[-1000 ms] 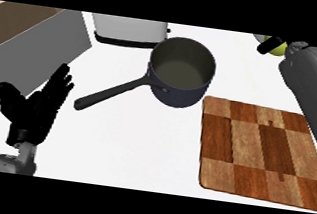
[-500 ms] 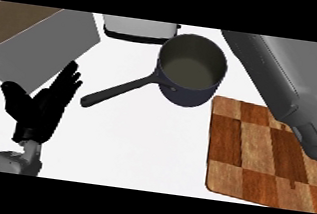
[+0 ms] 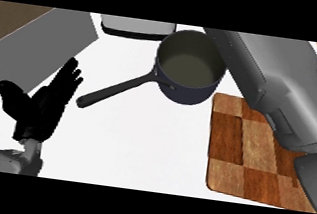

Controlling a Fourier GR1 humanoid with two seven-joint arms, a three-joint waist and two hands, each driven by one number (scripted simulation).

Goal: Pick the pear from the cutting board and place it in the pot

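Observation:
The dark blue pot (image 3: 186,87) stands at the top middle, its long handle (image 3: 115,93) pointing down-left, and its inside shows nothing. The wooden cutting board (image 3: 241,155) lies at the right, with its right part hidden under my grey right forearm (image 3: 282,90). That forearm runs from the lower right up past the pot's right rim and leaves the view at the top, so my right hand does not show. No pear is visible anywhere. My left hand (image 3: 42,106) rests open at the lower left, fingers up.
A grey appliance (image 3: 135,26) sits behind the pot at the top edge. A large grey slab (image 3: 40,43) lies tilted at the upper left, close to my left hand's fingertips. White counter (image 3: 141,147) stretches between my left hand and the board.
My right forearm has swung left across the view and now lies over the board beside the pot. The yellow-green thing seen at the top right a second ago is out of sight.

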